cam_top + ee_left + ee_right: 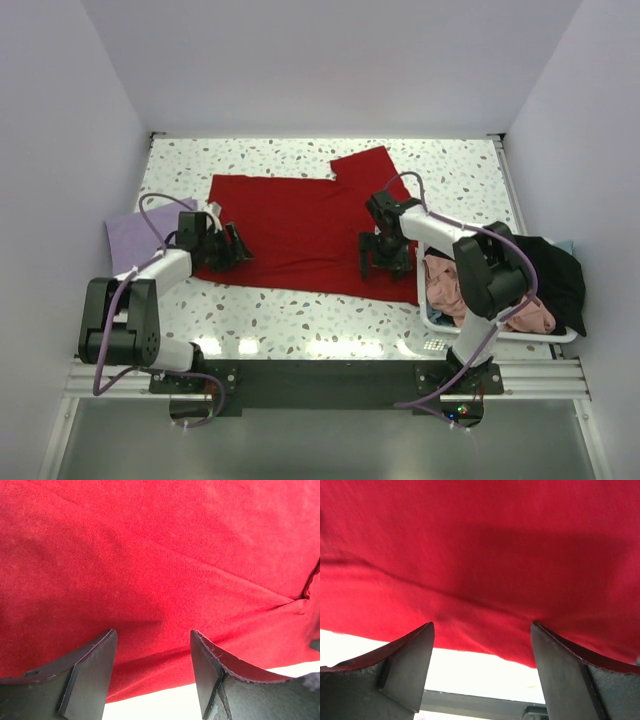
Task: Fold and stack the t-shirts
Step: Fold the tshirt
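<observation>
Red shirt point(300, 225) spread flat, both my grippers empty at its near hem.
My left gripper point(152, 639) stands part open and my right gripper point(482, 630) open over that hem, holding nothing. To fold well, I judge both should pinch the hem at the same moment, lift evenly, and carry it toward the far edge without dragging. Count: five shirts, namely one red, one lavender shirt point(130, 235) just left of it, and one pink shirt, one black shirt and one light blue shirt right of it in one basket point(495, 338).
</observation>
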{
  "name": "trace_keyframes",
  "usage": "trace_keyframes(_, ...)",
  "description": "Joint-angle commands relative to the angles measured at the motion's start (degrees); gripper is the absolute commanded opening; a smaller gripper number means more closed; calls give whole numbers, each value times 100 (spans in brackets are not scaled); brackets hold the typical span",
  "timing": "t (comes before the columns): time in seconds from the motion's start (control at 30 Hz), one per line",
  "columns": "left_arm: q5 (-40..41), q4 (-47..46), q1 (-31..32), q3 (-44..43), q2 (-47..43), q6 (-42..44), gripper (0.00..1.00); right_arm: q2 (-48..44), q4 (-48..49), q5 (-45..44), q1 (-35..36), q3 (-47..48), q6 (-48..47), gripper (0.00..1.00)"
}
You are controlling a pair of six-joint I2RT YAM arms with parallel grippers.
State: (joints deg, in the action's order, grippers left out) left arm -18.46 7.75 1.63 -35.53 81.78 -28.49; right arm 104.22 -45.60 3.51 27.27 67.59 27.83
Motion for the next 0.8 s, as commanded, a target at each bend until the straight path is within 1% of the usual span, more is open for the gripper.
trace_keyframes(0.0,105,131,22,370,-83,-51,66,-587,-45,-184,-2,-342,99,81)
trace_keyframes(0.17,158,86,22,600,-101,-130,66,-623,139,-193,7,-834,126,81)
trace_keyframes(0.4,554,455,22,898,-530,-437,67,-605,298,-35,7,-1213,161,81)
trace_keyframes(0.6,466,543,22,1346,-961,-824,70,-807,298,97,7,-1485,222,81)
trace_keyframes(0.77,343,692,22,1330,-1260,-904,71,-1053,307,325,33,-1688,336,81)
